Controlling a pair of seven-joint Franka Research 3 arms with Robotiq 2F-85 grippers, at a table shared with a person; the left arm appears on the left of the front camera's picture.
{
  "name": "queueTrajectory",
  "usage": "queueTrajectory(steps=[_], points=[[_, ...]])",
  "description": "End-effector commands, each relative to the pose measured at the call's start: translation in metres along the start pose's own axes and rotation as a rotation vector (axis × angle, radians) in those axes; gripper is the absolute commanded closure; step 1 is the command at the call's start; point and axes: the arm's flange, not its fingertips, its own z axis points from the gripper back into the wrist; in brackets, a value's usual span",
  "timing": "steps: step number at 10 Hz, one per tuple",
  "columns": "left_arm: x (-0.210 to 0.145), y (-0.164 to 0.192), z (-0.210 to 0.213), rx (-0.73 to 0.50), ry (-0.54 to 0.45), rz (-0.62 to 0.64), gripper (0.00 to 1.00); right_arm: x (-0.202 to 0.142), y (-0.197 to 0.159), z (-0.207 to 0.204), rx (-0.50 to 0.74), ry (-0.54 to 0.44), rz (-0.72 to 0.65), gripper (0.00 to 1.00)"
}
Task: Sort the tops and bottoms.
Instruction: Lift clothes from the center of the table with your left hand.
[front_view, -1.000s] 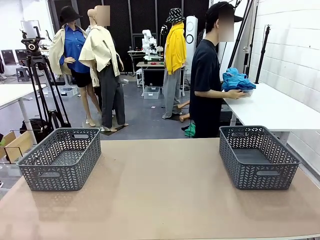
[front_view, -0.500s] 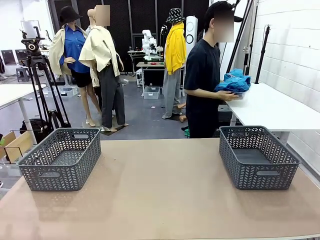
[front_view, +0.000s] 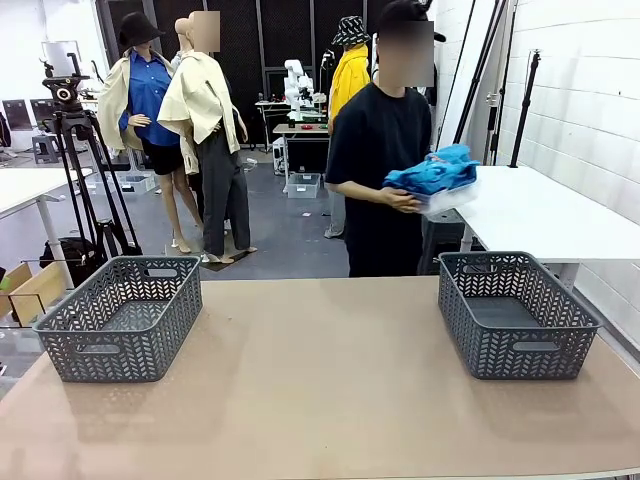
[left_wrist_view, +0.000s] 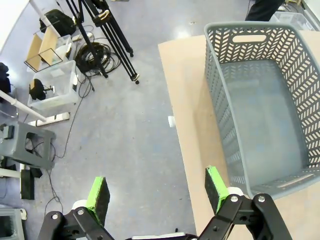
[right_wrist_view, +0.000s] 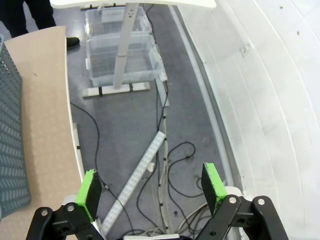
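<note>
Plainly, the nearest hazard sits at the side edges of the tabletop (front_view: 320, 380). The left pincer (left_wrist_view: 156, 192) hangs released, jaws wide and empty, over the floor just off the tabletop's left edge. The right pincer (right_wrist_view: 151, 186), equally released and empty, hangs off its right edge. Either arm swinging inward low would likely clip a basket wall and shove it.

The left basket (front_view: 110, 352) stands at the tabletop's left end and the right basket (front_view: 520, 350) at its right end. Both are empty and light-looking, so a knock could skew them or push one off.

Farther on, beyond the tabletop's far edge, a person (front_view: 375, 140) carries the tops (front_view: 432, 170) as a loose blue bundle in a plastic tray held in both hands (front_view: 403, 201). Soft cloth in a heap may slip on the way, and once on the tabletop the pieces will probably lie tangled. One pinch could then lift several at once, or snag a sleeve on a basket's open weave. Whether bottoms lie in the bundle I cannot tell.

The tops are off the tabletop, beyond its far edge, right of the middle, and well apart from both pincers, nearer the right one. Neither touches them.
</note>
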Motion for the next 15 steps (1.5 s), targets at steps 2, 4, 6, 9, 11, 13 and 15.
queueTrajectory(steps=[2, 4, 6, 9, 11, 13, 15], points=[[-0.003, 0.0028, -0.0001, 0.004, -0.008, -0.013, 0.0, -0.0001, 0.0012, 0.0, 0.002, 0.005, 0.011, 0.0], [-0.003, 0.0028, -0.0001, 0.004, -0.008, -0.013, 0.0, -0.0001, 0.0012, 0.0, 0.002, 0.005, 0.011, 0.0], [-0.003, 0.0028, -0.0001, 0.004, -0.008, -0.013, 0.0, -0.0001, 0.0012, 0.0, 0.002, 0.005, 0.011, 0.0], [-0.003, 0.0028, -0.0001, 0.004, -0.008, -0.013, 0.0, -0.0001, 0.0012, 0.0, 0.002, 0.005, 0.011, 0.0], [-0.003, 0.0028, -0.0001, 0.004, -0.008, -0.013, 0.0, -0.0001, 0.0012, 0.0, 0.002, 0.005, 0.011, 0.0], [-0.003, 0.0028, -0.0001, 0.004, -0.008, -0.013, 0.0, -0.0001, 0.0012, 0.0, 0.002, 0.005, 0.011, 0.0], [-0.003, 0.0028, -0.0001, 0.004, -0.008, -0.013, 0.0, -0.0001, 0.0012, 0.0, 0.002, 0.005, 0.011, 0.0]])
